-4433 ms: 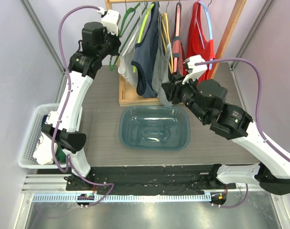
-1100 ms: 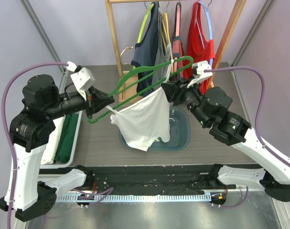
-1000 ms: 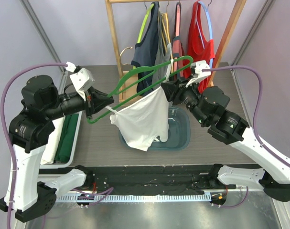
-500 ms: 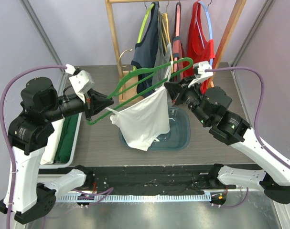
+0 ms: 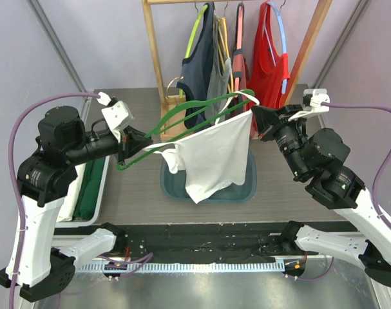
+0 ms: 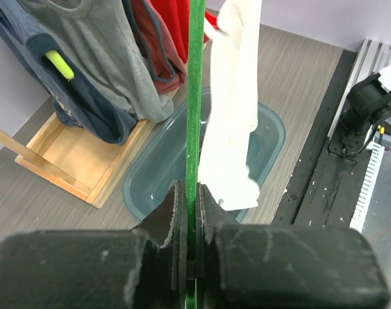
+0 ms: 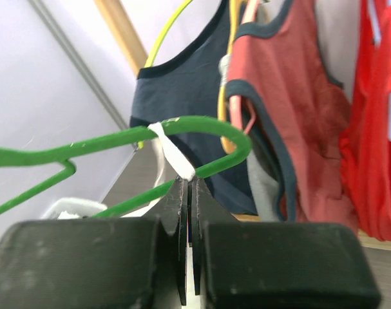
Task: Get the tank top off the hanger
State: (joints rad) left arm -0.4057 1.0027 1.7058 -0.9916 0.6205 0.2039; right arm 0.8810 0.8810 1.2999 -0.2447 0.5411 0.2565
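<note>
Green plastic hanger (image 6: 195, 96), centre frame, carries the white tank top (image 5: 214, 154) over a blue tub (image 5: 168, 183) on the counter (image 5: 131, 190). We see our left gripper (image 6: 189, 192) clamped on the hanger and our right gripper (image 7: 187, 187) pinched shut on a strap. The cloth hides much of the tub.

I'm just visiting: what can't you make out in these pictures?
- Top view: much of the blue tub, covered by the white tank top.
- Right wrist view: how much strap the right pincer holds, hidden between its own fingers.
- Left wrist view: the far end of the green hanger, cut off by the top edge.
</note>
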